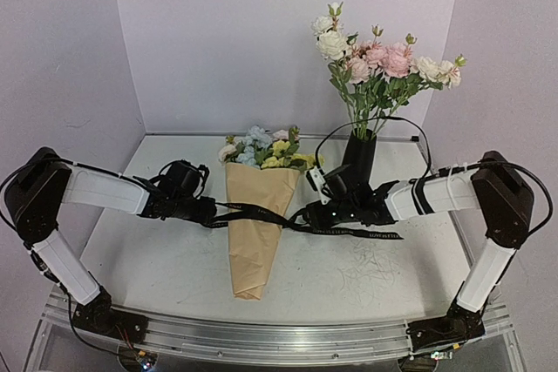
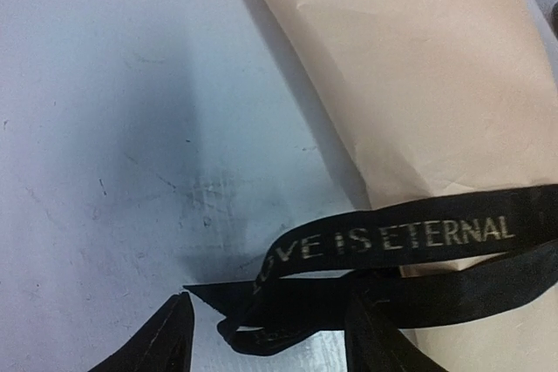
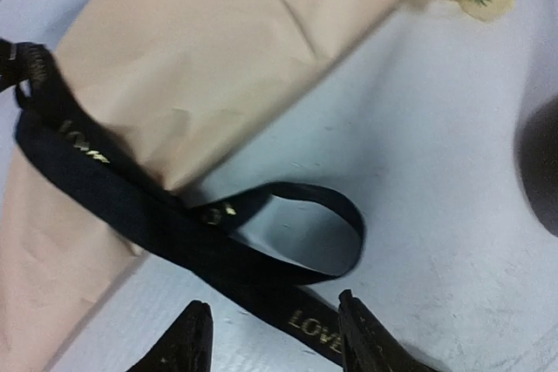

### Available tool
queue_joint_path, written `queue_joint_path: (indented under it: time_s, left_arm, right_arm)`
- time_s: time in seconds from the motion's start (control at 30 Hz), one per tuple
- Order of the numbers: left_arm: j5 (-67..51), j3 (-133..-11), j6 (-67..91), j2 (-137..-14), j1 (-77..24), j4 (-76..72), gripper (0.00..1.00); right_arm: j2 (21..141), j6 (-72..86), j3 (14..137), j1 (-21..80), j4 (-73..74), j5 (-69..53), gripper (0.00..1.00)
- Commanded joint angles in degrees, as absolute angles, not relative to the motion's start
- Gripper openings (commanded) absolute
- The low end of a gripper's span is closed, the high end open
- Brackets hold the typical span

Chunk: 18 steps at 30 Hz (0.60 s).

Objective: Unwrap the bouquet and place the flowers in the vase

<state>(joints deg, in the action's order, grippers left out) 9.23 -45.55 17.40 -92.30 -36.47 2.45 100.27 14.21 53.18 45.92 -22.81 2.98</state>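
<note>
Beside the bouquet, holds left claw and right claw apart around ribbon. Risks snagging it, toppling the vase.

bouquet: tan paper wrap
ribbon: black, pale gold lettering
flowers: pale blue, yellow, cream
vase: matte black
roses: cream-white and pink

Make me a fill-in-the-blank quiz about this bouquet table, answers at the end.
The ribbon reads LOVE IS ____.
The bouquet is wrapped in tan ____.
The vase holding the roses is coloured ____.
The left gripper and the right gripper both have jaws ____.
Missing: ETERNAL, paper, black, open.
</note>
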Motion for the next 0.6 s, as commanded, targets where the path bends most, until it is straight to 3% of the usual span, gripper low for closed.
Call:
queue_joint_path:
  time_s: [0.0,0.3,0.57]
  left_arm:
    - [5.5,-50.2,9.6,-88.7,-37.1,1.9,0.63]
    - [0.2,-55.3,5.5,-94.6,-37.2,1.6,0.6]
    - [2.5,-56.4,8.3,-96.3,-36.7,0.8,0.58]
  right_arm:
    - [99.7,6.4,59.9,46.3,-23.9,-11.2,0.5]
    - [112.0,1.8,76.8,51.8,-16.2,-11.8,0.47]
    - [118.3,2.8,82.8,52.6,-14.7,-10.7,0.47]
